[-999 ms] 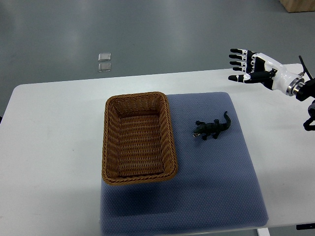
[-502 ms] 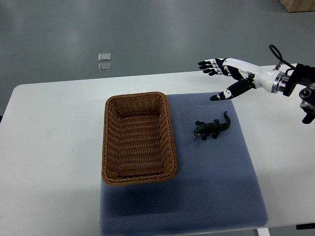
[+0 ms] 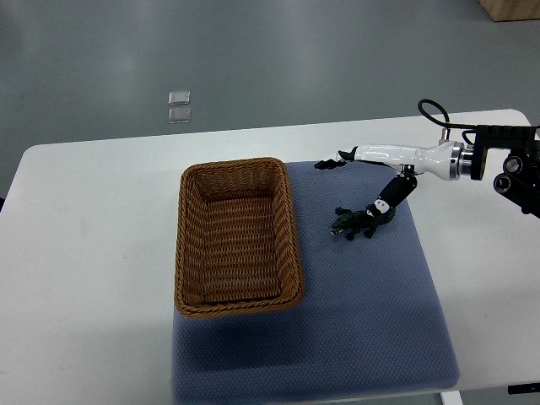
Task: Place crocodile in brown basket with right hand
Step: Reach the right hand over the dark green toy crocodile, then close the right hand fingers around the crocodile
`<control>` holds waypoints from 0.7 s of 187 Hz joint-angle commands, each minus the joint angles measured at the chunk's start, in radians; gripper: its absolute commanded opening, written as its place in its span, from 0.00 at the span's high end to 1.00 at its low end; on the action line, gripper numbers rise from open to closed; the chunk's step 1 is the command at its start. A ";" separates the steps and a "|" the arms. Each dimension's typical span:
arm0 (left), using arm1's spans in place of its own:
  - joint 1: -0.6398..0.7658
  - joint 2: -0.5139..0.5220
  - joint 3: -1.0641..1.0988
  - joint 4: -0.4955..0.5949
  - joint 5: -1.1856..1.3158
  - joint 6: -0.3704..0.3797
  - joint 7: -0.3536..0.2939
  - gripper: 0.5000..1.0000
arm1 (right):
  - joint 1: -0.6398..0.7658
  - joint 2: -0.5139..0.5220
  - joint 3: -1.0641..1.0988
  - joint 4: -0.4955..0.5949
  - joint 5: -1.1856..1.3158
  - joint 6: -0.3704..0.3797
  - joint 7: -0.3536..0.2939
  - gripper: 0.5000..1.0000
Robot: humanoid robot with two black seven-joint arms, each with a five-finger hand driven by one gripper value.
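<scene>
My right hand (image 3: 384, 156) reaches in from the right edge, over the far part of the blue mat (image 3: 380, 321) that covers the near right side of the white surface (image 3: 84, 211). The hand is open and holds nothing. Its fingers (image 3: 333, 162) stretch out together towards the left, short of the basket's far right corner. My thumb (image 3: 392, 194) splays away from them, down towards me. The thumb tip overlaps the tail end of the crocodile (image 3: 359, 222), and I cannot tell whether it touches the toy or only hangs above it. The crocodile lies flat on the mat, just right of the basket (image 3: 291, 228) but apart from it. Its head points to the near left and its tail runs up to the far right, under my thumb. The basket is brown wicker and rectangular, with its long side running away from me. It rests on the mat, at the mat's left edge, and nothing lies inside it. A black cable (image 3: 430, 108) loops above my wrist. Beyond the surface, two small pale squares (image 3: 179, 108) lie on the grey floor (image 3: 295, 51).
</scene>
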 commanded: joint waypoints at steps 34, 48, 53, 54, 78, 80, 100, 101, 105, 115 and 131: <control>0.000 0.000 0.001 0.000 0.000 0.000 0.001 0.00 | 0.028 0.002 -0.128 0.010 -0.117 -0.143 0.001 0.15; 0.000 0.000 0.001 0.000 0.000 0.000 0.001 0.00 | 0.056 0.003 -0.193 0.010 -0.126 -0.206 0.001 0.15; 0.000 0.000 0.001 0.000 0.000 0.000 0.001 0.00 | 0.062 0.003 -0.216 0.008 -0.128 -0.226 0.001 0.15; 0.000 0.000 0.001 0.000 0.000 0.000 0.001 0.00 | 0.062 0.003 -0.216 0.008 -0.128 -0.226 0.001 0.15; 0.002 0.000 0.001 0.000 0.000 0.000 0.001 0.00 | 0.103 0.005 -0.328 0.001 -0.128 -0.329 0.001 0.15; 0.000 0.000 0.001 0.000 0.000 0.000 0.001 0.00 | 0.106 0.005 -0.334 0.001 -0.128 -0.333 0.001 0.15; 0.002 0.000 0.001 0.000 0.000 0.000 -0.001 0.00 | 0.119 0.005 -0.372 -0.001 -0.128 -0.358 0.001 0.15; 0.002 0.000 0.001 0.000 0.000 0.000 -0.001 0.00 | 0.119 0.005 -0.372 -0.001 -0.128 -0.358 0.001 0.15; 0.002 0.000 0.001 0.000 0.000 0.000 0.001 0.00 | 0.119 0.005 -0.374 -0.003 -0.128 -0.359 0.001 0.15; 0.002 0.000 0.001 0.000 0.000 0.000 -0.001 0.00 | 0.119 0.005 -0.374 -0.010 -0.128 -0.359 0.001 0.15; 0.002 0.000 0.001 0.000 0.000 0.000 0.001 0.00 | 0.120 0.003 -0.383 -0.021 -0.129 -0.359 0.001 0.15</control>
